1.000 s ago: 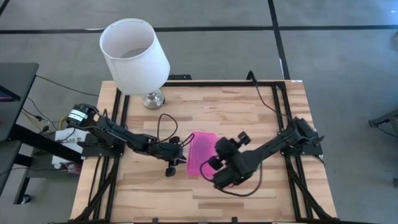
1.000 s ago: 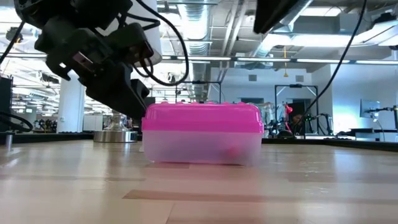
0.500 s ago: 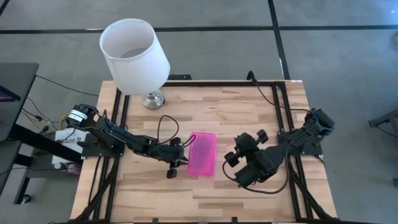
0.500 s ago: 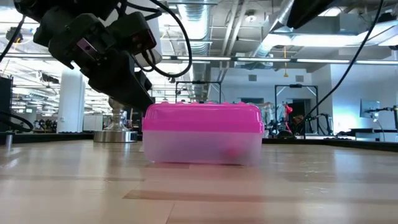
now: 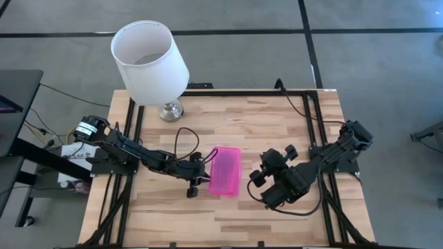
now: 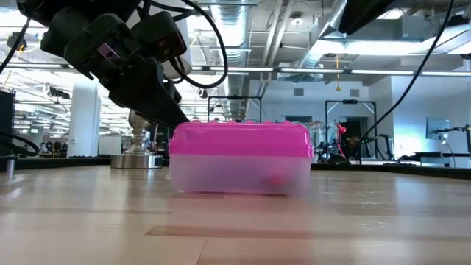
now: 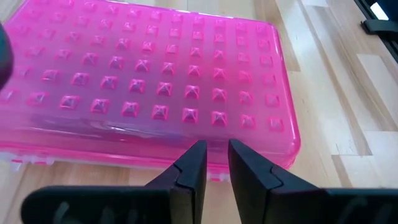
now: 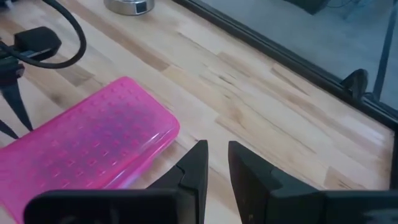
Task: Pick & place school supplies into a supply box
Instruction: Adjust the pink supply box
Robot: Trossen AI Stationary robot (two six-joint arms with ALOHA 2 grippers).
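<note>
No text can be read with certainty. A small white label sits on the equipment at 9 o'clock beside the tabletop — its letters are too small to make out.

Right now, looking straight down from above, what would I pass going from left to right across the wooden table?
Left gripper → pink supply box → right gripper. The white lamp stands farther back, at the table's left rear.

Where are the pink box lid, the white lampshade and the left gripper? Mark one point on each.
pink box lid (image 5: pixel 225 170): high view, middle of its top.
white lampshade (image 5: pixel 156 74): high view, outer side wall.
left gripper (image 7: pixel 212 163): left wrist view, between its fingertips.
</note>
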